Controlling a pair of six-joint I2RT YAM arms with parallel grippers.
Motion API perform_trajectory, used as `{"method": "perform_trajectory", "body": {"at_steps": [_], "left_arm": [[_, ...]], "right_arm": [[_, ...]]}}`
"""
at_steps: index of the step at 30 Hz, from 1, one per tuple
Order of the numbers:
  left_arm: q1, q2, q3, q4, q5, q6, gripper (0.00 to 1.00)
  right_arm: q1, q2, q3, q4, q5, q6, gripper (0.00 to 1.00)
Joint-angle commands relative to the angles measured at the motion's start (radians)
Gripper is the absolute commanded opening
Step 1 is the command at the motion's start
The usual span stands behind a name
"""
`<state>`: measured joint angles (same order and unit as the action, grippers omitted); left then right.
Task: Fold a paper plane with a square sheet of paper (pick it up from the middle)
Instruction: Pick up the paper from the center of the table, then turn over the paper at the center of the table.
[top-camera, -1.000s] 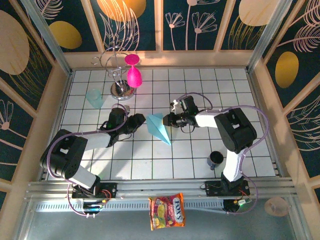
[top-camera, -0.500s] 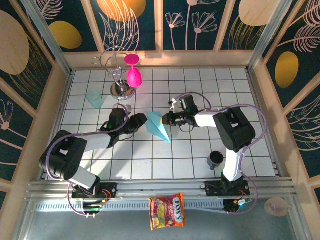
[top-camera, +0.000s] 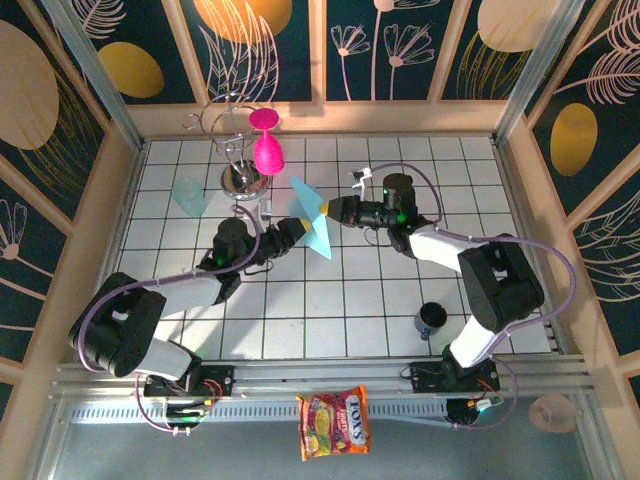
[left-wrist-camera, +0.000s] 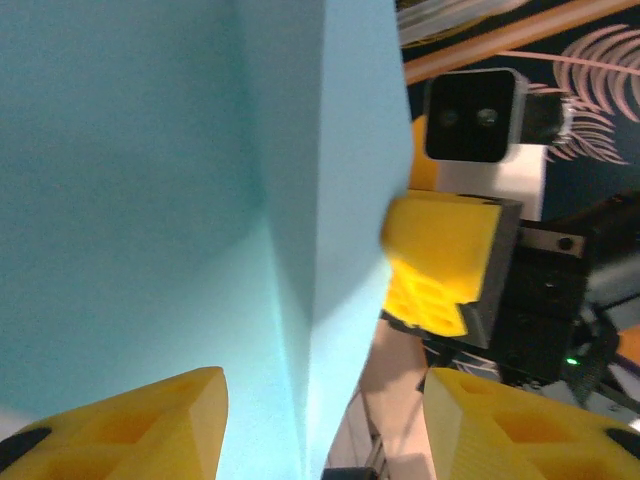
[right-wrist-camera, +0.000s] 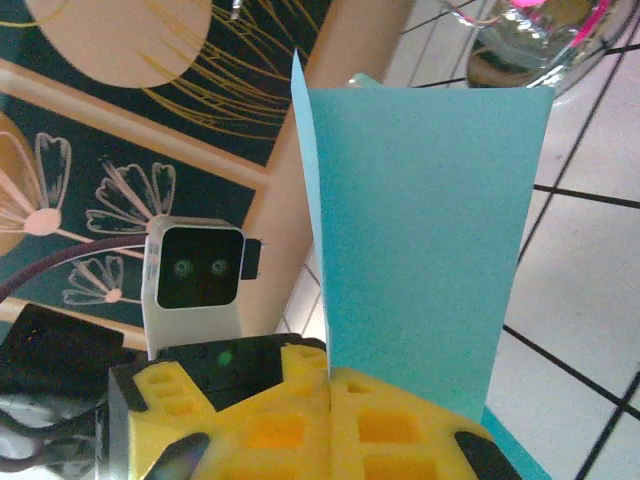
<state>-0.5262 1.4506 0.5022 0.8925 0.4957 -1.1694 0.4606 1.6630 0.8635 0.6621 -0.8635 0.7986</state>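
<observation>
Evidently the right claw carries the load here: its two yellow fingers are pressed together on the lower edge of the paper plane, and the light-blue sheet rises straight up from them, past the claw tip. In the overhead view the folded paper stands off the bench, just beyond the tip of this claw and between it and the left claw. Pinching it at one edge likely leaves the rest of the paper free for the other arm to work on.

The left claw faces it from the opposite side with its jaws apart. In its wrist view one finger sits below the broad blue face and the other is well off to the far side. A lengthwise crease of the plane runs down into the gap between them. I cannot tell whether the nearer finger touches the paper. The spread jaws suggest either a release or a fresh grip being lined up on that crease.

Raised like this, the thin paper can be pinched from both sides, which a sheet lying flat would not allow. The risk I would guess at is the sheet bending or slipping in a single narrow pinch. The pink goblet hangs beyond both claws, well apart from the paper.
</observation>
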Motion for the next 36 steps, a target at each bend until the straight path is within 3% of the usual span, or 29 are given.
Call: {"method": "perform_trajectory", "body": {"at_steps": [1, 7, 25, 31, 36], "left_arm": [[-0.009, 0.019, 0.018, 0.142, 0.050, -0.021, 0.55], [-0.019, 0.050, 0.063, 0.146, 0.087, -0.010, 0.51], [-0.023, 0.067, 0.098, 0.166, 0.105, -0.007, 0.15], [-0.022, 0.047, 0.096, 0.082, 0.068, 0.037, 0.10], [-0.022, 0.015, 0.121, -0.131, 0.004, 0.148, 0.10]], "right_arm": [[-0.007, -0.020, -0.023, 0.159, -0.048, 0.134, 0.00], [-0.012, -0.004, -0.039, 0.294, -0.080, 0.252, 0.00], [-0.035, 0.013, -0.062, 0.355, -0.091, 0.318, 0.02], [-0.069, -0.022, -0.076, 0.249, -0.067, 0.253, 0.21], [-0.123, -0.110, -0.076, -0.034, 0.037, 0.068, 0.39]]}}
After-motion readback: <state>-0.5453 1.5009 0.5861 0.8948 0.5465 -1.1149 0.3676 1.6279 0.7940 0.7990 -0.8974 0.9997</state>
